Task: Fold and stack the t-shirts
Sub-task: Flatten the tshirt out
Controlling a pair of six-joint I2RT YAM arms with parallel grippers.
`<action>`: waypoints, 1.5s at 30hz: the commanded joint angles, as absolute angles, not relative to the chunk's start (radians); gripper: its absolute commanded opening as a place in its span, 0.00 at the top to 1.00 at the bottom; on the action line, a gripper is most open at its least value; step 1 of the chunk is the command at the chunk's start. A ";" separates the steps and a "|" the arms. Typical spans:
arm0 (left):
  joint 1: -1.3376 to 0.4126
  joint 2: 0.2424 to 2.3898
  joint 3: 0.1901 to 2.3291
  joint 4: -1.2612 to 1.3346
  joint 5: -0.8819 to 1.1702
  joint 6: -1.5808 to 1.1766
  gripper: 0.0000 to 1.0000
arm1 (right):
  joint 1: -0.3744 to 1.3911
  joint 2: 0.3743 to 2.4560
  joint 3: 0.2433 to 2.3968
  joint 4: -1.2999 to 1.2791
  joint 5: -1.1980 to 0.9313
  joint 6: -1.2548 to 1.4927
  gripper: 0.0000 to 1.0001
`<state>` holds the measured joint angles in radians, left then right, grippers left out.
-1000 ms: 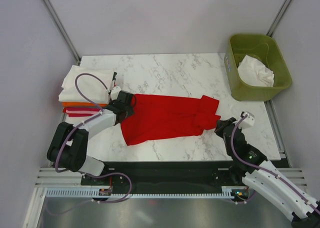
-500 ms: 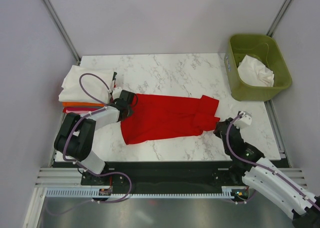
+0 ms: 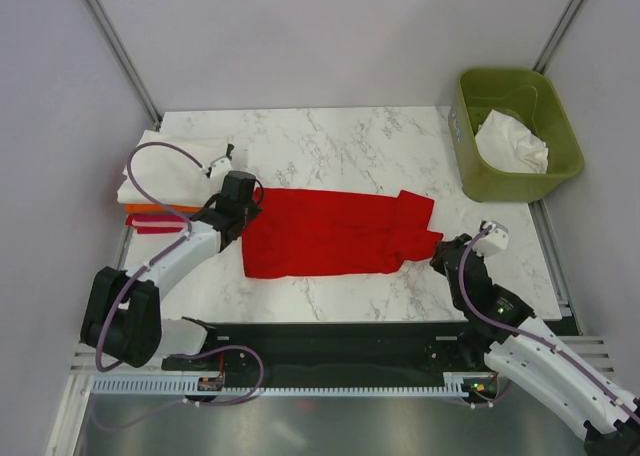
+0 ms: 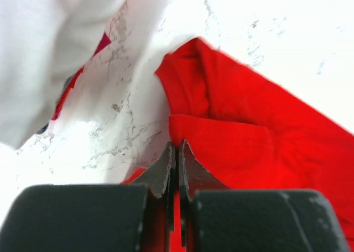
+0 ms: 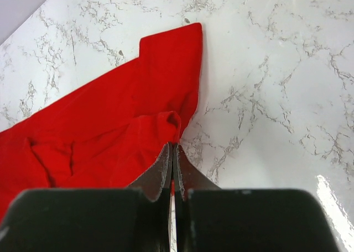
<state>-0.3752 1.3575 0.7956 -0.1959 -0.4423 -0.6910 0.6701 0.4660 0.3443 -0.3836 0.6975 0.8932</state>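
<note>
A red t-shirt [image 3: 330, 231] lies spread lengthwise across the middle of the marble table [image 3: 340, 141]. My left gripper [image 3: 243, 202] is at its left end, shut with red cloth [image 4: 249, 136] pinched between the fingers [image 4: 177, 150]. At the shirt's right end, my right gripper [image 3: 441, 252] is shut on a small bunched fold of the red t-shirt [image 5: 110, 125], right at the fingertips [image 5: 173, 148]. A stack of folded shirts sits at the table's left edge, a white one [image 3: 170, 166] on top of orange and red ones [image 3: 150, 216].
A green bin [image 3: 560, 126] stands at the back right, on the table's corner, with a crumpled white t-shirt [image 3: 512, 142] inside. In the left wrist view the white folded shirt [image 4: 50, 53] looms close on the left. Grey walls enclose the table.
My left gripper has shut on the red shirt's left end and shifted a little back; the shirt's left edge now lies straighter. The right gripper has stayed shut in place.
</note>
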 commanded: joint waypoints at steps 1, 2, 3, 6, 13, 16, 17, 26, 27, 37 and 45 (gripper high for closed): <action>-0.370 1.286 0.787 -0.218 -0.454 -0.655 0.96 | 0.670 0.494 0.405 -0.411 0.715 0.885 0.98; -0.371 1.264 0.775 -0.224 -0.424 -0.657 0.97 | 0.669 0.497 0.411 -0.419 0.709 0.887 0.98; -0.371 1.252 0.767 -0.229 -0.405 -0.660 0.98 | 0.670 0.495 0.414 -0.431 0.707 0.888 0.98; -0.388 1.188 0.715 -0.235 -0.370 -0.673 0.98 | 0.670 0.476 0.416 -0.445 0.696 0.885 0.97; -0.422 1.094 0.572 -0.241 -0.397 -0.699 0.60 | 0.670 0.486 0.419 -0.477 0.646 0.853 0.96; -0.422 1.077 0.552 -0.239 -0.394 -0.693 0.56 | 0.670 0.485 0.405 -0.482 0.627 0.864 0.97; -0.422 1.075 0.551 -0.238 -0.394 -0.690 0.56 | 0.669 0.482 0.399 -0.480 0.623 0.868 0.97; -0.420 1.163 0.607 -0.232 -0.456 -0.666 0.58 | 0.670 0.472 0.400 -0.489 0.606 0.857 0.96; -0.420 1.166 0.615 -0.247 -0.460 -0.669 0.59 | 0.670 0.476 0.399 -0.489 0.607 0.857 0.96; -0.434 0.975 0.548 -0.255 -0.242 -0.604 0.54 | 0.670 0.476 0.393 -0.486 0.609 0.856 0.96; -0.422 0.969 0.448 -0.195 -0.277 -0.621 0.43 | 0.670 0.509 0.388 -0.450 0.617 0.818 0.96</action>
<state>-0.4290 0.9241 0.4637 -0.2344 -0.2523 -0.6445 0.6701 0.4885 0.3767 -0.4835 0.6025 0.8532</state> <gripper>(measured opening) 0.586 0.044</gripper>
